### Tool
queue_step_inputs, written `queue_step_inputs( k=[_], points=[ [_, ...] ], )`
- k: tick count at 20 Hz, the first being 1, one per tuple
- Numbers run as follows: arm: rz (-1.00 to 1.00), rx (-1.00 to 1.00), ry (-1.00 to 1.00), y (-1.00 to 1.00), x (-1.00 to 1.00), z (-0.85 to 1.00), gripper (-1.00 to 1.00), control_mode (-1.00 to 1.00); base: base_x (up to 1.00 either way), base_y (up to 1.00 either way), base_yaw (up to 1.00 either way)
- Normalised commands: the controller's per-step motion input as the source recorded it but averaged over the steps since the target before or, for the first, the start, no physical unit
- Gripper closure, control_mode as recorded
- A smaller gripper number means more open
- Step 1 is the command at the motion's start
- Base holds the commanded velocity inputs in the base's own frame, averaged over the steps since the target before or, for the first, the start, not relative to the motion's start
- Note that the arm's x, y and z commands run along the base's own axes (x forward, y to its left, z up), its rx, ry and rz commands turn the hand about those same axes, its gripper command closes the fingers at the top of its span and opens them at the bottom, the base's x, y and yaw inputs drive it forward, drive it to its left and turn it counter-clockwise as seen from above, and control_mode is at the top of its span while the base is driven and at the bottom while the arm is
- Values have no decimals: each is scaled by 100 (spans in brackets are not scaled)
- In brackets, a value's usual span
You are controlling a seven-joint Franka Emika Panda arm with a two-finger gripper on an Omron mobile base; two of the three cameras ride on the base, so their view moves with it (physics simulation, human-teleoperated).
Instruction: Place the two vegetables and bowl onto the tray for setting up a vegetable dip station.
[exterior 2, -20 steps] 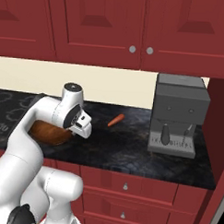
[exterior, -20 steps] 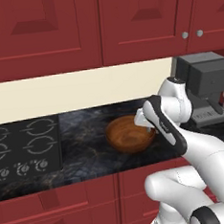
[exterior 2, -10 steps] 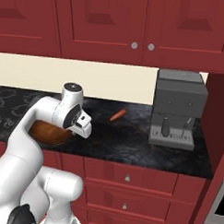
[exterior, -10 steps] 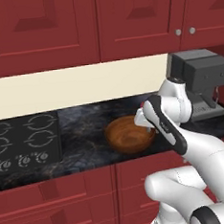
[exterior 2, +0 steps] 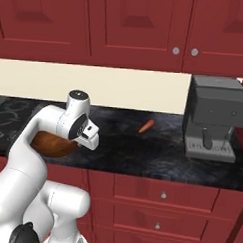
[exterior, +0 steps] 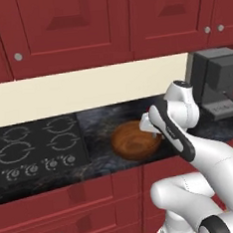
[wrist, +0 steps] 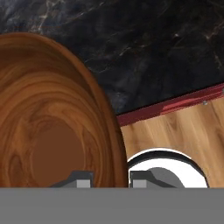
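The hand (wrist: 111, 178) was closed on the rim of the bowl (exterior: 135, 140), with one fingertip (wrist: 76, 178) inside the wall and the other outside it. The bowl, wooden with a glossy interior, sat over the dark marble bench (exterior: 97, 125) near its front edge, just right of the cooktop (exterior: 36, 148). The carrot (exterior 2: 146, 126) lay on the bench well apart from the bowl, between it and the coffee machine (exterior 2: 214, 117). Red cabinets (exterior 2: 138, 24) hung above.
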Motion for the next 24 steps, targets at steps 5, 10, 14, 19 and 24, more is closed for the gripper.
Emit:
queue_step_inputs(
  k=[5,10,14,19,24],
  points=[
    [0,0,0,0,0,0,100,100,0,71,-1],
    [0,0,0,0,0,0,100,100,0,72,0],
    [0,0,0,0,0,0,100,100,0,73,0],
    [0,0,0,0,0,0,100,100,0,74,0],
    [0,0,0,0,0,0,100,100,3,74,-1]
  ],
)
